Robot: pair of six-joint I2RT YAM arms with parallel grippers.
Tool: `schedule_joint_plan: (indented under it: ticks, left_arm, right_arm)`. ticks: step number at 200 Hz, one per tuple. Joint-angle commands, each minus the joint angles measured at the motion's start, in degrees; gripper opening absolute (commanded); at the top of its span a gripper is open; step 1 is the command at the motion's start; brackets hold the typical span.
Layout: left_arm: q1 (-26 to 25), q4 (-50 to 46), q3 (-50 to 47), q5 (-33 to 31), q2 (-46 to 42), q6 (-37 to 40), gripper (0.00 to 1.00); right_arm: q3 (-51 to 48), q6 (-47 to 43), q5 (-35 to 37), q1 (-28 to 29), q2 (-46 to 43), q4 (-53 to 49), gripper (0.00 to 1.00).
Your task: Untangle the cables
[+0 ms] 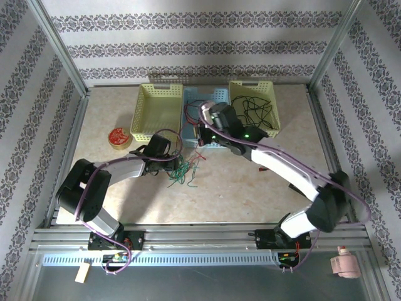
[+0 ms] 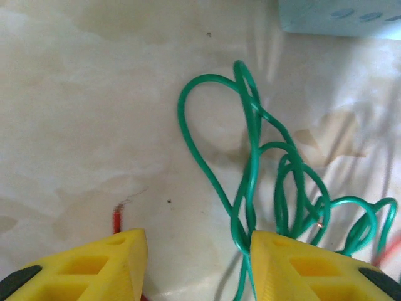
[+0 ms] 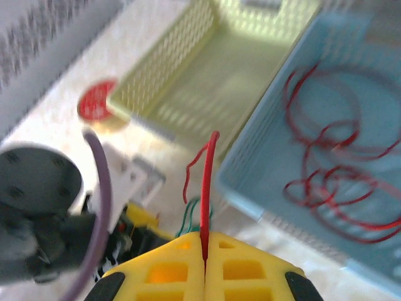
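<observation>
Mostly sorted, by the look. Green cable [image 2: 253, 144] lies loose on the table [image 2: 75, 94] in several soft loops crossing one another, near the blue basket [image 3: 250, 157]. Red cable [image 3: 208, 188] rises thin from the right gripper [image 3: 205, 246], whose jaws are closed tight on it. More red strands [image 3: 341, 170] coil inside the blue basket. Black cables [image 1: 254, 110] sit in the right yellow basket [image 1: 250, 83]. Left gripper [image 2: 197, 251] hovers low beside the green loops, jaws wide, nothing between them.

Judgement: wire is light, limp, a little springy, smooth-coated, and its loops will drag neighbours along. Best hold is one free strand clear of crossings, pinched firmly.
</observation>
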Motion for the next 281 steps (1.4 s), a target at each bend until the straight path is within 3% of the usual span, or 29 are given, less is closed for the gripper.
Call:
schedule_joint_plan:
  ticks: [1, 93, 150, 243, 281]
  left_arm:
    - [-0.5, -3.7, -2.0, -1.5, 1.3, 1.4, 0.47]
    - [-0.5, -2.7, -4.1, -2.4, 0.5, 0.5, 0.47]
    - [-0.5, -3.1, -5.2, -2.3, -0.6, 0.4, 0.47]
    - [-0.5, 1.8, -6.5, -4.7, -8.9, -3.1, 0.47]
    - [-0.5, 2.2, -7.2, -7.0, -11.7, -5.0, 0.47]
  right_arm:
    - [-1.3, -1.5, 12.0, -0.9, -5.0, 2.9, 0.0]
    - [6.7, -12.5, 19.3, -2.2, -16.6, 11.2, 0.0]
    - [11.8, -16.4, 17.7, -3.4, -17.2, 15.3, 0.0]
    - [29.8, -9.5, 2.4, -15.8, 2.6, 11.2, 0.0]
    - [25.8, -6.2, 1.9, -16.3, 8.2, 6.3, 0.0]
